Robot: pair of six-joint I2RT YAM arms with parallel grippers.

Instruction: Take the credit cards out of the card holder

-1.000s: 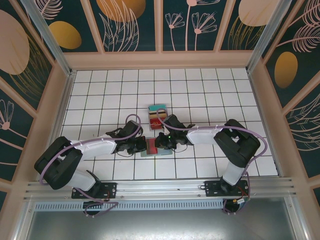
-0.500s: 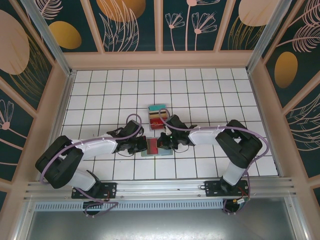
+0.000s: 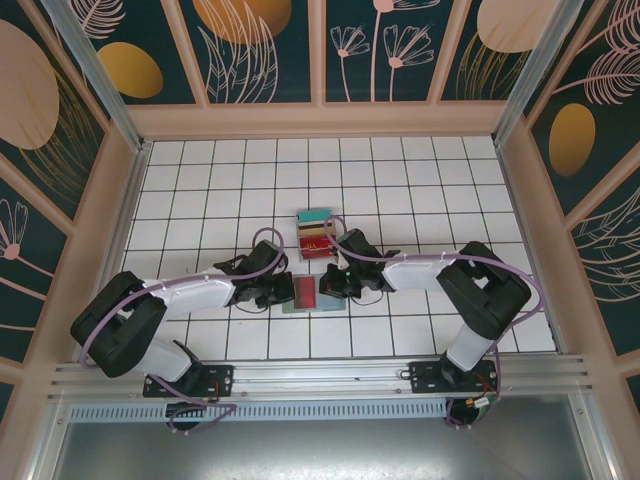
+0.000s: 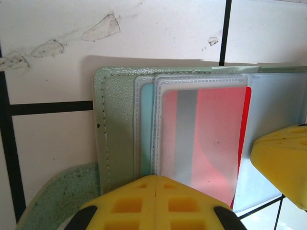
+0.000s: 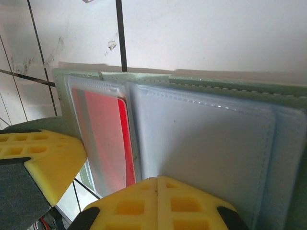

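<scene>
White tiles (image 3: 400,180) underneath; my left gripper (image 4: 156,186) and right gripper (image 5: 157,184) are clenched over the card holder (image 3: 305,296), so closed tips might skid off the sleeved red credit card (image 4: 206,139).

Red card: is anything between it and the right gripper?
Yes. A frosted sleeve of the card holder covers the red card; just its thin edge is bare, on the side facing the shut right gripper.

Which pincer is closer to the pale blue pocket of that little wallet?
Right. The right pincer, shut, sits on the edge of the pale blue pocket; the left pincer, also shut, is at the neighbouring clear sleeve holding the red card.
</scene>
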